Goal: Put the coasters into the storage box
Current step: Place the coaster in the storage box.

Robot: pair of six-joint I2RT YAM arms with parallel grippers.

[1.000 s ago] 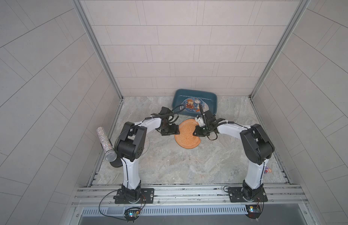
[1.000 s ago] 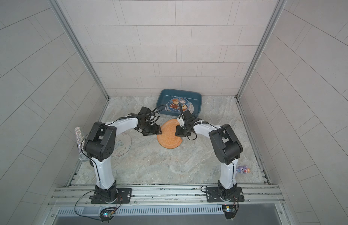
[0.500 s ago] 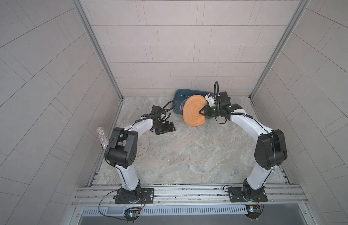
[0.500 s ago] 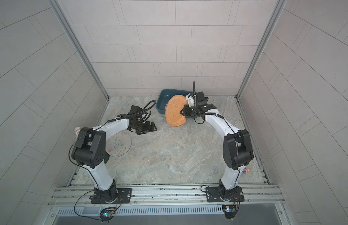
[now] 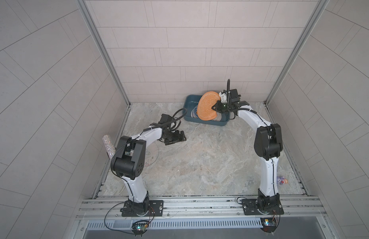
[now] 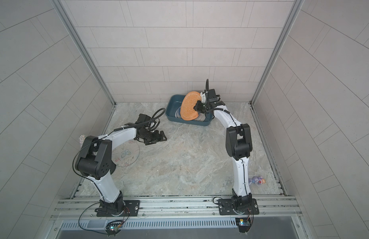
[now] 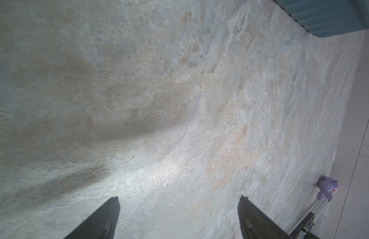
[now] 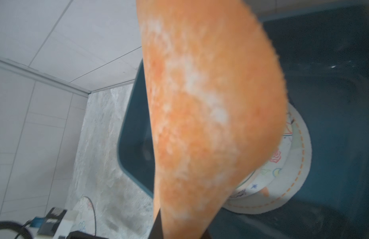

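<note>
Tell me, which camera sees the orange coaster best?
In both top views the orange coaster shows nearly whole, tilted over the storage box and pinched by the right gripper. The right wrist view has it too close and blurry. The left wrist view misses it.

We found a stone-patterned tabletop (image 5: 200,161) enclosed on three sides by pale tiled walls (image 5: 189,51). A glittery silver microphone (image 5: 108,147) stood tilted at the table's left edge, its lower part hidden from us. A small purple toy figure (image 6: 256,180) lay near the right edge, towards the front, well apart from the microphone. The left wrist view showed the toy figure (image 7: 326,186) close to the wall. Along the front ran a metal rail (image 5: 200,203) and a slotted grille (image 5: 200,223).
</note>
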